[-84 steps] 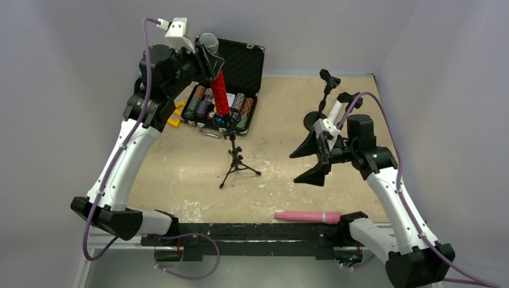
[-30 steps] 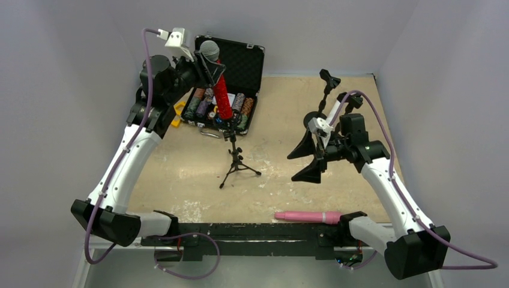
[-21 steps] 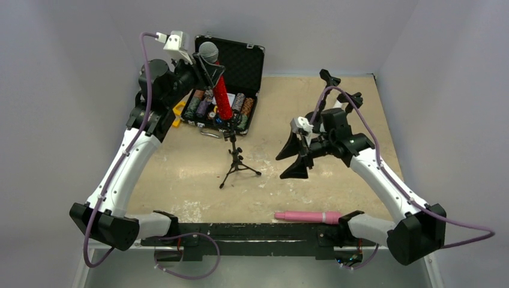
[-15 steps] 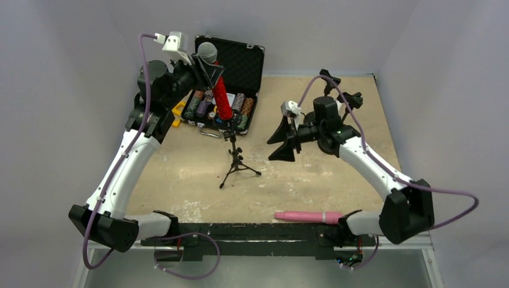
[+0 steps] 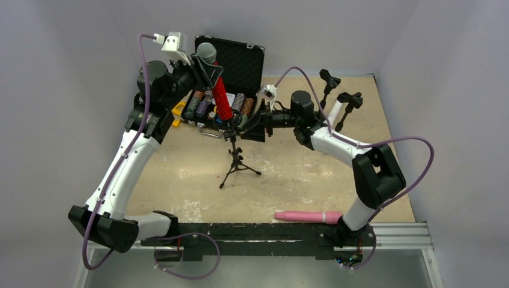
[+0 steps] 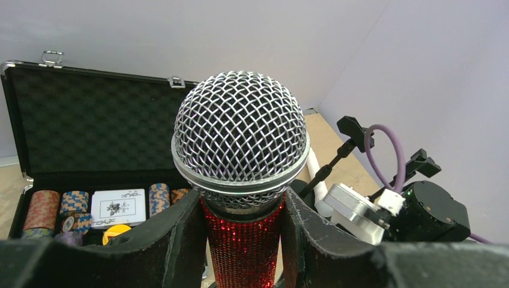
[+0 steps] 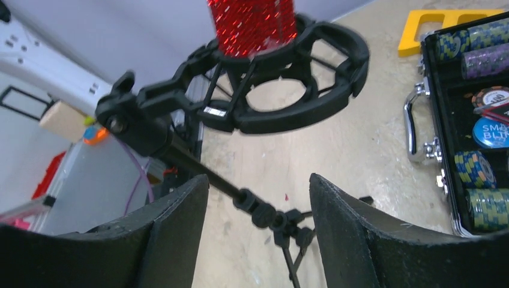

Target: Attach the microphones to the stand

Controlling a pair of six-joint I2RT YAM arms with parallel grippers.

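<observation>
**A:** What is at the left?

**B:** The left gripper (image 6: 243,240) is clenched on the red microphone (image 5: 219,96), with one finger (image 6: 180,240) on each side just under its grey mesh head. The microphone stands nearly upright, tilted a little, over an open black case (image 5: 240,66) holding poker chips (image 5: 198,103). A yellow piece (image 5: 176,114) lies beside the case.

**A:** And its lower end?

**B:** It meets the black ring holder (image 7: 282,114) on top of the small tripod stand (image 5: 235,162), which stands just in front of the case. I cannot tell how far in it sits.

**A:** And the right gripper?

**B:** The right gripper (image 5: 253,125) is close beside that ring, with its fingers spread and grasping nothing. In the wrist view the stand's thin pole shows in the gap between them, untouched.

**A:** What is further right?

**B:** The pink microphone (image 5: 307,216) lies flat on the table (image 5: 288,174) near the front edge, well apart from the tripod. At the far right, the white microphone (image 5: 332,111) leans among two more black stands (image 5: 327,81). I cannot make out how it is fixed.
</observation>
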